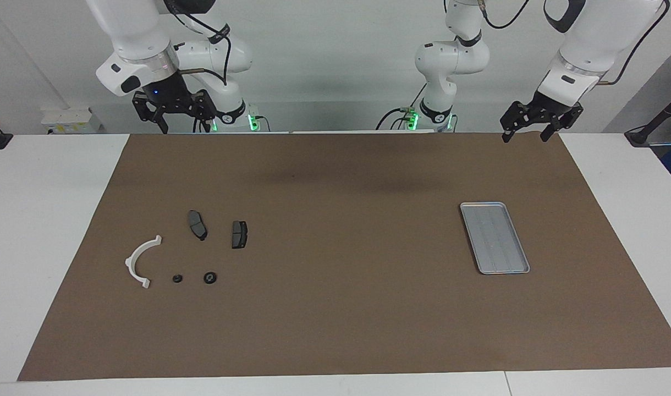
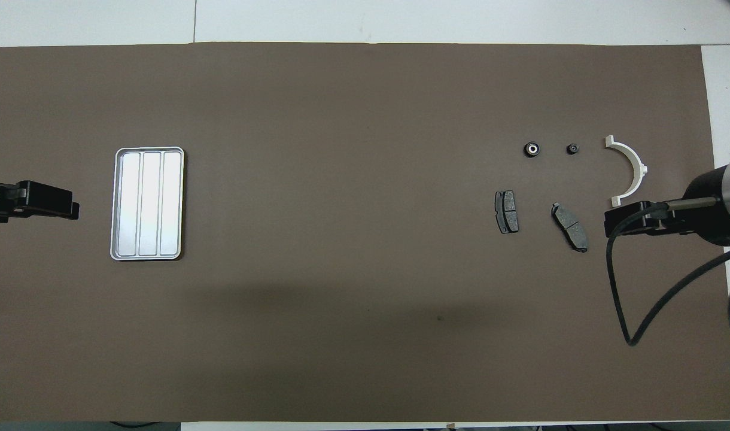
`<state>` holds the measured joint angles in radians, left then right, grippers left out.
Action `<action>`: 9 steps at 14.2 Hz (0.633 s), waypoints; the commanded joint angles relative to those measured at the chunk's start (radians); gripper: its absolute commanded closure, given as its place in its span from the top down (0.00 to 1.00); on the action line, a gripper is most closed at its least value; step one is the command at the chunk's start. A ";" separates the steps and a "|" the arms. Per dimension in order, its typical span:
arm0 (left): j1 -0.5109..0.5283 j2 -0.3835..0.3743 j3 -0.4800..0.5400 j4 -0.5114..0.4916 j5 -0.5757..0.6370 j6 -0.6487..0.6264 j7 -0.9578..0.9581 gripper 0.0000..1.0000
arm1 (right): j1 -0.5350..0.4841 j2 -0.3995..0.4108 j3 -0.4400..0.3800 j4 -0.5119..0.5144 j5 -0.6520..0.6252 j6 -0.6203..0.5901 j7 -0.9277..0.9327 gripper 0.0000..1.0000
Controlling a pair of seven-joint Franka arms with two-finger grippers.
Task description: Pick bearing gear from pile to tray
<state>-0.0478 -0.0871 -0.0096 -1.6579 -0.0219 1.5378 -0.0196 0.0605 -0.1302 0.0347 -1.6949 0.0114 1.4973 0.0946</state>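
Observation:
The pile lies on the brown mat toward the right arm's end: a white half-ring bracket (image 1: 140, 261), two dark grey brake-pad pieces (image 1: 197, 224) (image 1: 239, 234), and two small black round parts, the larger (image 1: 210, 278) with a pale centre, the smaller (image 1: 177, 278). The larger round part also shows in the overhead view (image 2: 531, 149). The silver ribbed tray (image 1: 495, 237) lies empty toward the left arm's end. My right gripper (image 1: 184, 122) hangs open, high over the right arm's end of the mat. My left gripper (image 1: 525, 135) hangs open over the left arm's end of the mat, apart from the tray.
The brown mat (image 1: 341, 308) covers most of the white table (image 1: 49, 220). A black cable (image 2: 625, 311) loops from the right arm's wrist above the mat.

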 commanded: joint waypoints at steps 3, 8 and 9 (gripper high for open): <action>-0.006 -0.017 0.007 -0.019 -0.010 -0.004 0.009 1.00 | -0.011 -0.016 -0.004 -0.005 0.022 0.004 -0.029 1.00; -0.006 -0.017 0.007 -0.019 -0.009 -0.004 0.010 1.00 | -0.013 -0.016 -0.004 -0.008 0.008 0.011 -0.079 1.00; -0.006 -0.017 0.007 -0.017 -0.010 -0.004 0.009 1.00 | -0.015 -0.016 -0.005 -0.008 0.010 0.014 -0.088 1.00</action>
<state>-0.0478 -0.0871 -0.0096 -1.6579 -0.0219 1.5378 -0.0196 0.0594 -0.1334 0.0302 -1.6943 0.0114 1.4973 0.0549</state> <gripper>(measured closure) 0.000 0.000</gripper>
